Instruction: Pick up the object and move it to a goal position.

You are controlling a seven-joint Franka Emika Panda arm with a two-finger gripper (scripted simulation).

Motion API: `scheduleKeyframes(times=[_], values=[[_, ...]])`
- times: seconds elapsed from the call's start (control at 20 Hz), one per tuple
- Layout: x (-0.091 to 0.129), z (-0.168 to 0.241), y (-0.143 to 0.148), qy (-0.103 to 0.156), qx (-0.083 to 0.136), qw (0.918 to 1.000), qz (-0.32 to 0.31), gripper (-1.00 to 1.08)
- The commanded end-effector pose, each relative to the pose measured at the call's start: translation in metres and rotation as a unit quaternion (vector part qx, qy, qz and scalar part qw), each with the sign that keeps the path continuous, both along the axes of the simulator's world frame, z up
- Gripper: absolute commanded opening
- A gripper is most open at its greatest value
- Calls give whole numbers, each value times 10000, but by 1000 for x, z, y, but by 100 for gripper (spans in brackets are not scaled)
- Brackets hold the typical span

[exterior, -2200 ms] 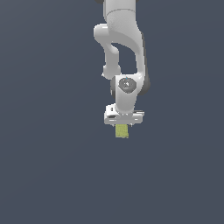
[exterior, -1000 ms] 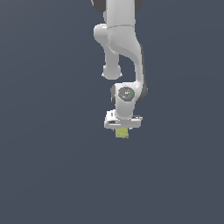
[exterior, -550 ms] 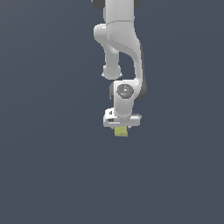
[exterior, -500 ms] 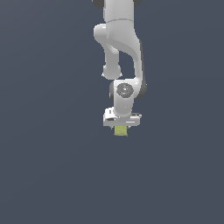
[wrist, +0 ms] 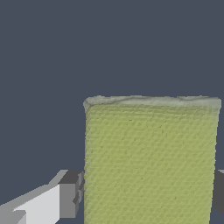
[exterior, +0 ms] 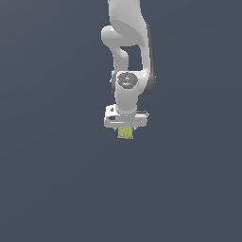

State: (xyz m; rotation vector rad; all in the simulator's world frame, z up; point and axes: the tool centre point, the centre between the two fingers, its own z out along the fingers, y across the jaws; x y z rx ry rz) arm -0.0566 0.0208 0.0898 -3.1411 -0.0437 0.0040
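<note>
Carrying is the step in hand, by my reading: the white arm [exterior: 126, 56] hangs down from the top of the exterior view over a plain dark grey surface [exterior: 52, 179], and its pincer [exterior: 125, 126] holds the object [exterior: 125, 133] — a small yellow-green block, narrower than the pincer's white body — which pokes out just below it. In the wrist view the block [wrist: 151, 162] fills much of the picture, its mottled face upright, with a grey pad [wrist: 70, 194] pressed against one side and the other pad touching the opposite edge, so the pincer is clamped on it. No goal marker shows in either view (I cannot tell where the goal lies), so the next move calls for keeping the clamp firm while the arm travels to it. Against the picture from 2.2 s back, the wrist has turned a little and the block sits in much the same place — little travel so far.
</note>
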Motion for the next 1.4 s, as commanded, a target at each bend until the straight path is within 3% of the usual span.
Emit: scheduleKeyframes(times=[0.0, 1.35], values=[[-4, 24, -11, -11, 2, 10000, -2, -100], [-57, 307, -143, -13, 14, 10000, -5, -100]])
